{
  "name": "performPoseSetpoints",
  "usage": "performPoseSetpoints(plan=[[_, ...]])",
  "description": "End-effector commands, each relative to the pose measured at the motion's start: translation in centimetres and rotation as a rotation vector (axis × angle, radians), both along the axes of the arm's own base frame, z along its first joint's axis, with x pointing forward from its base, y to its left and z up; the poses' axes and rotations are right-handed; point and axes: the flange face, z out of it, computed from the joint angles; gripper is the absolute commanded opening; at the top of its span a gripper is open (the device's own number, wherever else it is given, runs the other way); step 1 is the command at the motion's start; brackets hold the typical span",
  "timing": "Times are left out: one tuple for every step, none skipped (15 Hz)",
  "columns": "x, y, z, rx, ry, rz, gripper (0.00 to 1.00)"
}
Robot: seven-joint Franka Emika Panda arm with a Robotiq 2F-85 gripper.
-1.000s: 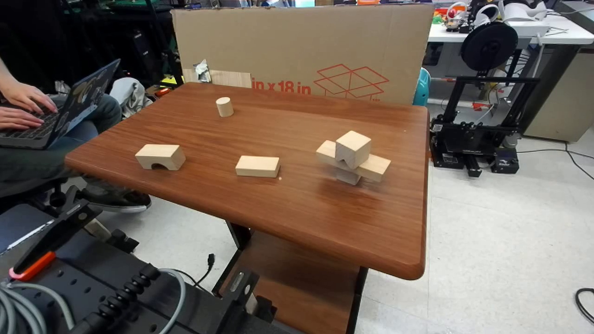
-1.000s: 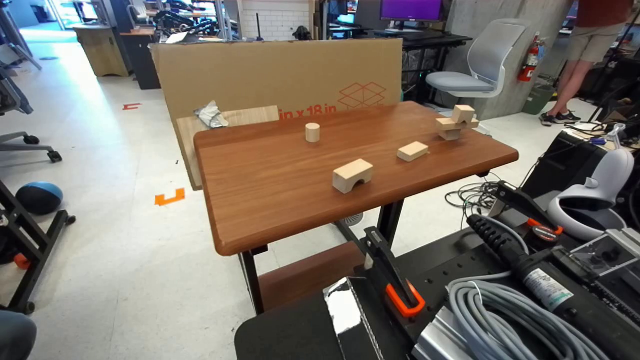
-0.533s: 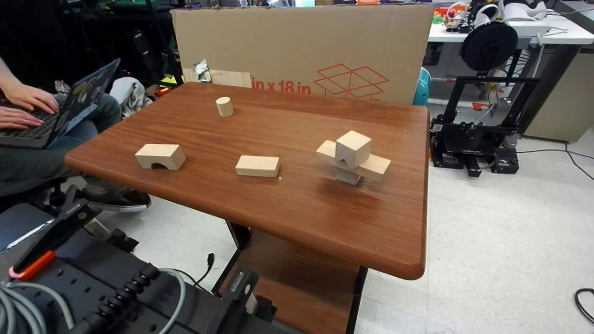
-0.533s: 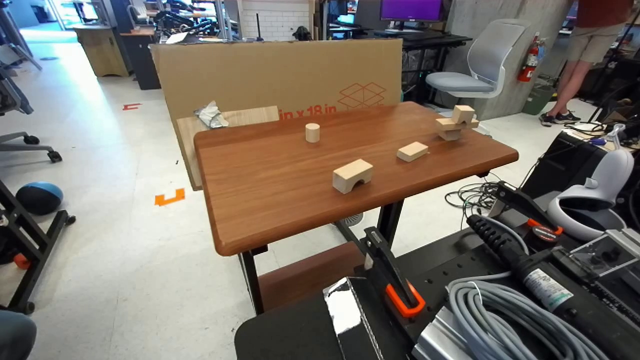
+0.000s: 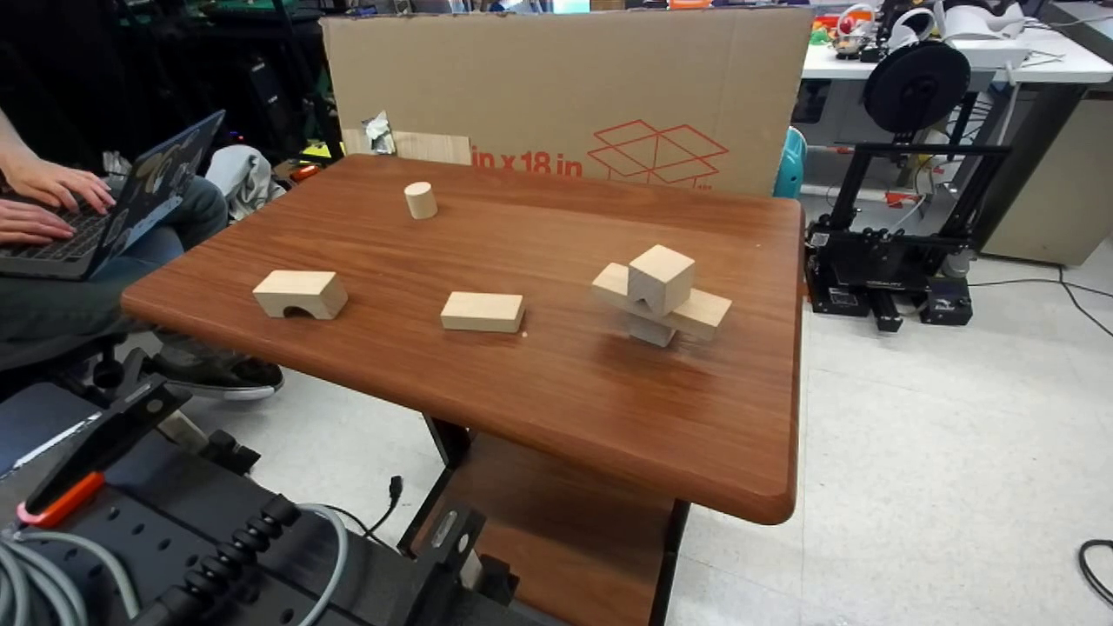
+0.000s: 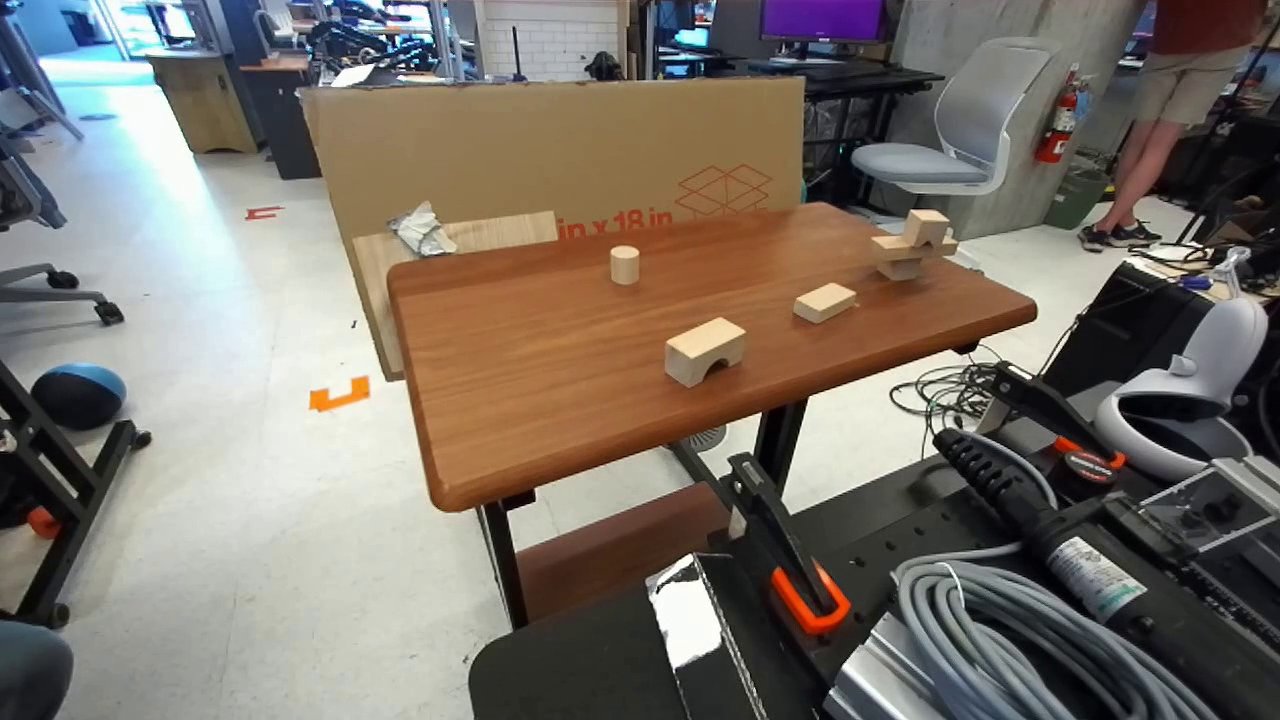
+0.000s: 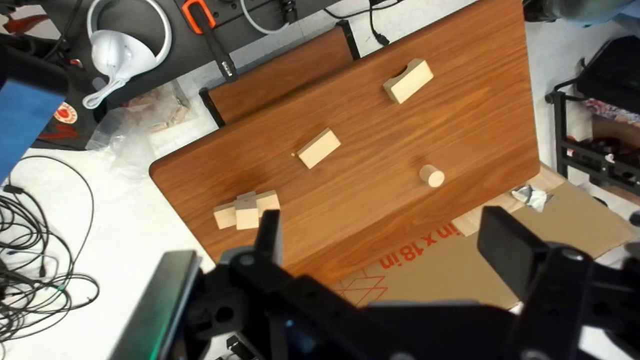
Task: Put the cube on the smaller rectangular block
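"So what's moved since a second ago?"

"In an exterior view, beyond the left corner of the tabletop [image 5: 522, 252], the farther hand [image 5: 59, 183] at the laptop [image 5: 135, 204]: its fingers reach slightly closer to the lid [image 5: 165, 165]."

"And the nearer hand [image 5: 33, 223]?"

"Its fingertips have drawn back a touch over the keyboard [image 5: 80, 243], away from the lid and that corner."

Matt wooden block [image 5: 483, 308], glossy tabletop [image 5: 530, 391]

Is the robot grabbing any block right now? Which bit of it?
Nothing is held. In the wrist view, the gripper is open, with no block between its fingers. The cube rests on a wooden plank.
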Motion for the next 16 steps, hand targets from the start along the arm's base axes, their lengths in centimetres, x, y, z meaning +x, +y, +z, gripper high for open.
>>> performPoseSetpoints(plan=[[3.4,-3.0,-2.4,-0.022,-0.015,-0.034,1.0],[4.1,-3.4,-3.6,-0.029,-0.019,-0.045,1.0],[4.8,-3.8,-4.6,-0.036,-0.015,-0.054,1.0],[5.5,-3.9,-6.1,-0.051,-0.007,-0.052,1.0],[6.1,-4.1,-7.4,-0.057,0.008,-0.05,1.0],[6.7,-4.3,-8.7,-0.064,0.017,-0.049,1.0],[7.3,-4.4,-10.1,-0.072,0.021,-0.048,1.0],[7.9,-4.5,-11.2,-0.082,0.023,-0.04,1.0],[8.5,-4.6,-12.2,-0.094,0.02,-0.037,1.0],[8.9,-4.7,-13.1,-0.103,0.025,-0.034,1.0],[9.4,-4.9,-14.0,-0.113,0.025,-0.033,1.0],[9.7,-5.1,-14.7,-0.122,0.027,-0.035,1.0],[10.1,-5.4,-15.6,-0.128,0.034,-0.034,1.0],[10.5,-5.6,-16.3,-0.129,0.048,-0.035,1.0],[10.9,-5.9,-17.2,-0.132,0.065,-0.046,1.0],[11.1,-6.0,-17.9,-0.129,0.089,-0.049,1.0]])
